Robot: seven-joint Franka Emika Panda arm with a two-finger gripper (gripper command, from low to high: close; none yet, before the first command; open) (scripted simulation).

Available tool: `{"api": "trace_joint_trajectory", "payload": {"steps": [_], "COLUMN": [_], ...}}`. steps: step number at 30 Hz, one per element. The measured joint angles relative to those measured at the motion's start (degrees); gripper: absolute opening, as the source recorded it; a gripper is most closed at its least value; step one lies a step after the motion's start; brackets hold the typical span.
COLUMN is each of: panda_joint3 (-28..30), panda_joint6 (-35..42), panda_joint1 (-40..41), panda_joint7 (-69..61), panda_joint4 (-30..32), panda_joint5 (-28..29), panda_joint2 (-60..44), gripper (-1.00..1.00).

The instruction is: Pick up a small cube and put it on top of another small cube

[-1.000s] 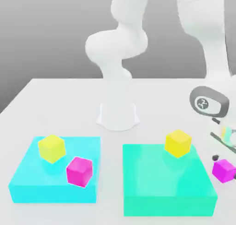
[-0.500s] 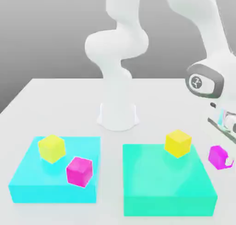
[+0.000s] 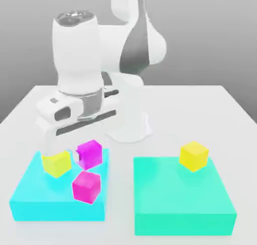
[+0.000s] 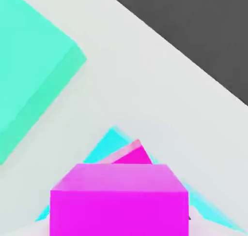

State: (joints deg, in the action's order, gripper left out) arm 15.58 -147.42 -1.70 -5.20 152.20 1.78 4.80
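I have the end effector clamped on the purple cube, with its fingers at two opposite sides of it. In the exterior view, I see this cube at the far right part of the cyan block, just behind the pink cube in the picture. Its exact height over the cyan block I cannot tell. The pink cube rests on the cyan block, near its edge at the exterior view's right, and in the hand view it is partly hidden behind the cube which I hold. One yellow cube is on the far left part of the cyan block, its top covered by the hand. The green block lies on the tabletop, to the exterior view's right of the cyan block, and carries the other yellow cube.
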Motion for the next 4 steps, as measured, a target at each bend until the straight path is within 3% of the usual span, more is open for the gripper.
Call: {"api": "trace_joint_trajectory", "payload": {"steps": [1, 4], "panda_joint3": [0.08, 0.08], "panda_joint6": [-2.01, -2.01], "panda_joint1": [0.01, 0.01], "panda_joint7": [-0.38, -0.38], "panda_joint4": [0.36, 0.36], "panda_joint5": [-0.52, -0.52], "panda_joint2": [-1.68, -1.68], "gripper": [1.00, 1.00]}}
